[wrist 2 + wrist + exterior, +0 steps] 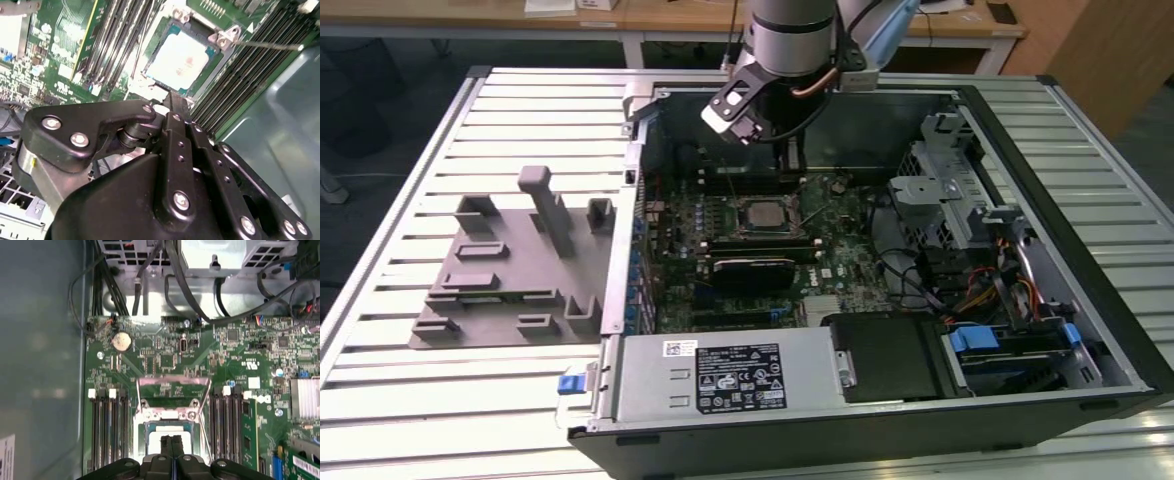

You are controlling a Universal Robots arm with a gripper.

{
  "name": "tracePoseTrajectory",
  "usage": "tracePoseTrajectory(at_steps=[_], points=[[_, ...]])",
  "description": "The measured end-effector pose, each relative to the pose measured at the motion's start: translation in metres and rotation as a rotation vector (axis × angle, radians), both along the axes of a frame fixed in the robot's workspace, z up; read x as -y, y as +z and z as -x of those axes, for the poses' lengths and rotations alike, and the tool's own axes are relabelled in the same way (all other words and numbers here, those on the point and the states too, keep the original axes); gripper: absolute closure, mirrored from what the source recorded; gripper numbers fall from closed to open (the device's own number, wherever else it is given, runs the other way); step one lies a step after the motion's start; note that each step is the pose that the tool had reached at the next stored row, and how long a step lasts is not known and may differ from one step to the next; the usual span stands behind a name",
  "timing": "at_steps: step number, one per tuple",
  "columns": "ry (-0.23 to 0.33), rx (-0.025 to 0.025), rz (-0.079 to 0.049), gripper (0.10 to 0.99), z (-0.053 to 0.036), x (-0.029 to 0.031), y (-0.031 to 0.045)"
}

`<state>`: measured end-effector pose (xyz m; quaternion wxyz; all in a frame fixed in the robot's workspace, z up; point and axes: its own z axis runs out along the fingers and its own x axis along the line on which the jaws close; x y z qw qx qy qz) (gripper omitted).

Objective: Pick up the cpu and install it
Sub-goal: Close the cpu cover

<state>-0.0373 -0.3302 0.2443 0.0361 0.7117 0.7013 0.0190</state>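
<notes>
Cpu (182,60) flat in its socket (220,37), just beyond the 2 fingers (177,107), which are pressed together and empty.
Square, metal face up, its edges run parallel to the memory slots (107,430) flanking the fingers; the open computer case (1067,150) lies on a slatted table (400,400), with wooden desks (680,15) behind.

I work in what looks like a robotics lab: an open computer case (854,445) lies on a slatted metal counter (400,400), wooden desks (680,20) behind.
</notes>
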Motion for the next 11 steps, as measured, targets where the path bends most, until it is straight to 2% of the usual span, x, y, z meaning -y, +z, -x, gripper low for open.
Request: tracePoseTrajectory(at_steps=[3,11], points=[[0.000,-0.0001,0.000,0.980,-0.0041,-0.0002,0.0000],[0.000,0.0001,0.000,0.980,-0.0045,-0.0003,0.0070]])
